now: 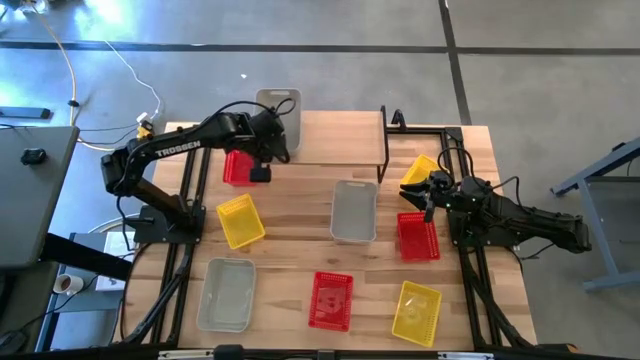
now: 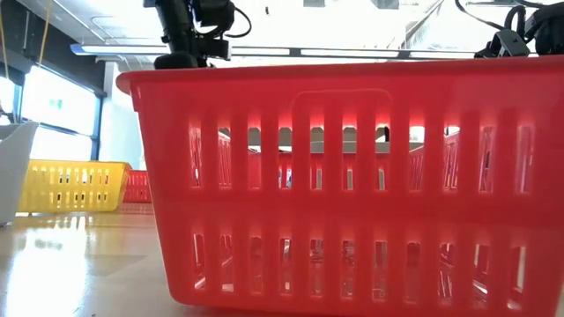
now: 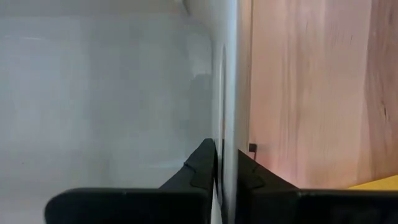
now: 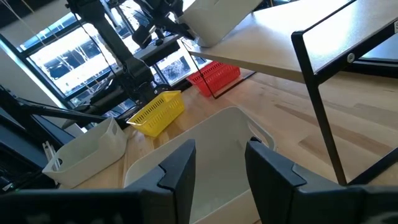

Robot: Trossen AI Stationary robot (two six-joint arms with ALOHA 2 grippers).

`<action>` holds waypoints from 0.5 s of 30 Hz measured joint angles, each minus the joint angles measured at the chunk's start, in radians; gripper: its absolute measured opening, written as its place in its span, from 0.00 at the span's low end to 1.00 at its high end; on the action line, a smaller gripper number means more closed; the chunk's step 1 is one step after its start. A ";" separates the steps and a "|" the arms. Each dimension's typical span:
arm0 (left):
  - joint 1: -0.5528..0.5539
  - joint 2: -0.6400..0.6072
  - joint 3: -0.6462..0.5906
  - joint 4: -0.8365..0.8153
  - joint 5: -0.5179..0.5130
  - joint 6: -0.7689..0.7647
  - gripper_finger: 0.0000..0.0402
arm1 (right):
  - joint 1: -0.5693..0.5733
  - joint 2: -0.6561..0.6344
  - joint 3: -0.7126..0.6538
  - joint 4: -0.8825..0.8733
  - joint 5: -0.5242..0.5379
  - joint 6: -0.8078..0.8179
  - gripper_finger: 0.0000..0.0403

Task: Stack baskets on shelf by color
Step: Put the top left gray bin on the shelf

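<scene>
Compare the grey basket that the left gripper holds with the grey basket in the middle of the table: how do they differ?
The held grey basket is pinched by its wall in the shut left gripper; the middle grey basket is free of any gripper. The held one is at the shelf, tilted in the right wrist view; the middle one rests flat on the table. Both are pale grey, rectangular and empty.

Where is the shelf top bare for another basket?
The shelf plank is bare from the grey basket at its left end, gripped by the left end effector, across to the right end. Below, the table is crowded with baskets.
</scene>
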 joint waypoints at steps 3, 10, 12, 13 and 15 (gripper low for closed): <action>0.000 0.000 0.026 0.001 0.001 0.000 0.06 | 0.000 0.000 0.000 0.000 0.000 0.000 0.31; -0.001 0.000 0.061 -0.001 -0.044 0.011 0.13 | 0.000 0.000 0.000 0.000 0.000 0.000 0.31; 0.000 0.000 0.062 -0.002 -0.044 0.017 0.14 | 0.000 0.000 0.000 0.000 0.000 0.000 0.31; 0.000 0.000 0.062 -0.005 -0.044 0.017 0.14 | 0.000 0.000 0.000 0.000 0.000 0.000 0.31; -0.001 0.000 0.062 -0.012 -0.040 0.018 0.14 | 0.000 0.000 0.000 0.000 0.000 0.000 0.31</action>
